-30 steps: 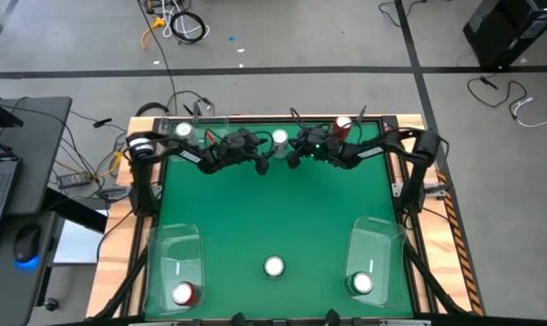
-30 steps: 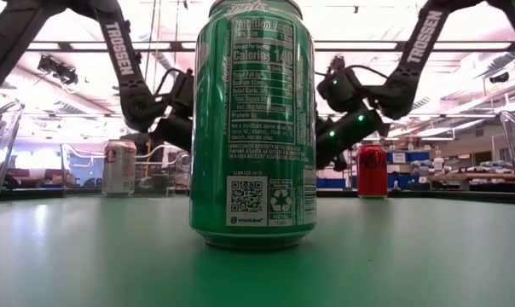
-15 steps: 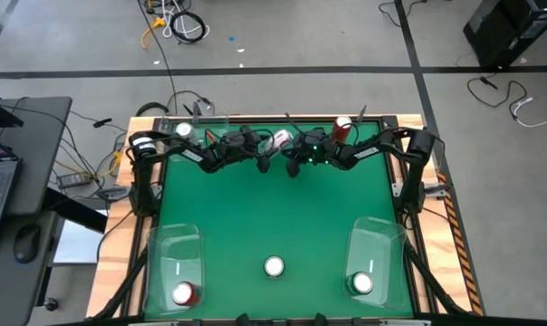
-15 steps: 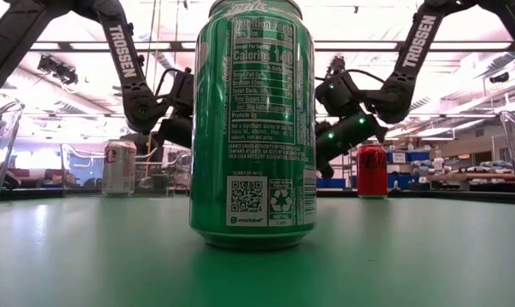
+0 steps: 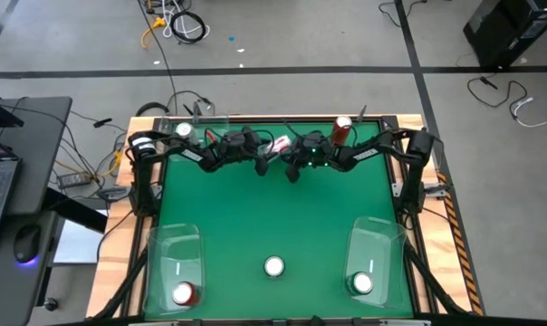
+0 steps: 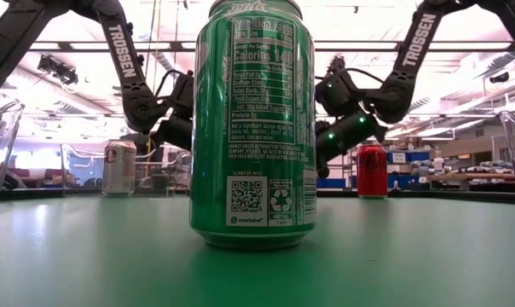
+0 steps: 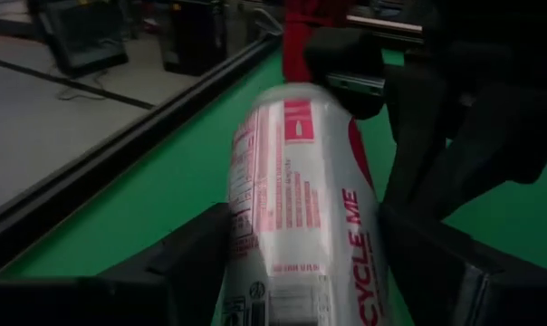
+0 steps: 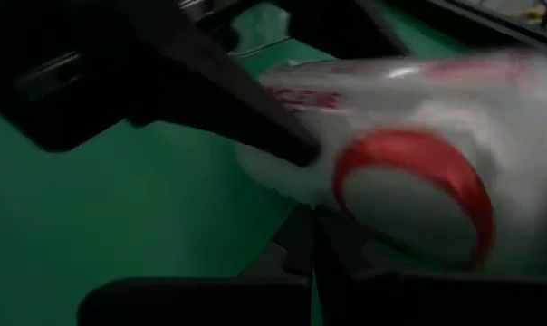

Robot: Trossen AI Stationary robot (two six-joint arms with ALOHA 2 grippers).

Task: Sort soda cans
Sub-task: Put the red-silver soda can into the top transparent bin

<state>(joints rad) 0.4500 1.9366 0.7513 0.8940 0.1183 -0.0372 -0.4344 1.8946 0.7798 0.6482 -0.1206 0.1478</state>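
A silver can with red print (image 5: 278, 143) lies tipped above the table's far middle, between both grippers. My left gripper (image 5: 261, 152) is part open, holding it. My right gripper (image 5: 292, 156) is shut, its fingers (image 7: 346, 59) standing by the can's far end. Another silver can (image 5: 183, 129) and a red can (image 5: 342, 127) stand upright at the far edge. A green can (image 5: 273, 266) stands at the near middle and fills the low view (image 6: 253, 128), hiding the held can there. One red can (image 5: 183, 292) and one green can (image 5: 362, 283) stand in bins. My left gripper pinches the silver can's side wall (image 7: 255, 244) between its two fingers (image 7: 187, 263), coming level from the table's left and lying along the can. The can is tipped far over in the hold. My right gripper: I cannot tell whether it touches the can.
Two clear plastic bins sit at the near corners, the left bin (image 5: 176, 249) and the right bin (image 5: 375, 237). The wooden table rim (image 5: 255, 117) runs close behind the grippers. Green surface lies bare between the grippers and the near green can.
The silver can stood upright with its top facing up; it has tipped over in my left gripper's hold and now lies slanted. My right gripper has moved toward the table's left, up to the can's end.
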